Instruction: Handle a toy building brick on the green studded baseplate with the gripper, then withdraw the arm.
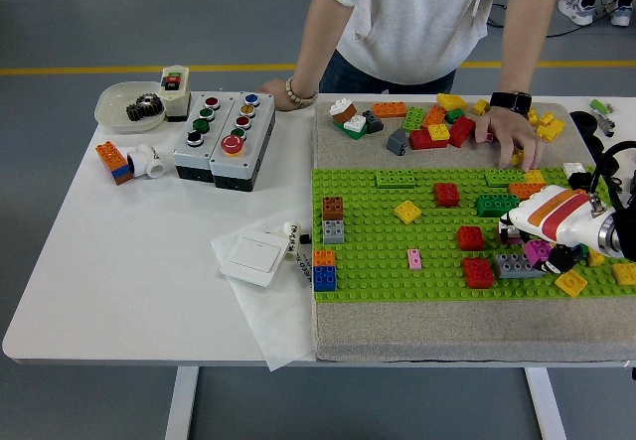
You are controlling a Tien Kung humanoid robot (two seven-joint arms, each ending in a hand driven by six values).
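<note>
The green studded baseplate (378, 231) lies on a grey mat on the table's right half, with several bricks stuck on it. My right hand (549, 255), white with orange stripes, reaches in from the right edge over the plate's near right part. Its dark fingers (562, 257) are curled around a magenta brick (537, 250). That brick sits at the right end of a grey brick (515, 266) on the plate. A red brick (477, 272) stands just left of the grey one. My left arm is out of sight.
A person stands at the far side, one hand (511, 138) resting on bricks at the plate's far right edge, the other (283, 93) on the table. Loose bricks (427, 122) lie behind the plate. A button box (224, 129), bowl (124, 107) and white switch (248, 255) are on the left.
</note>
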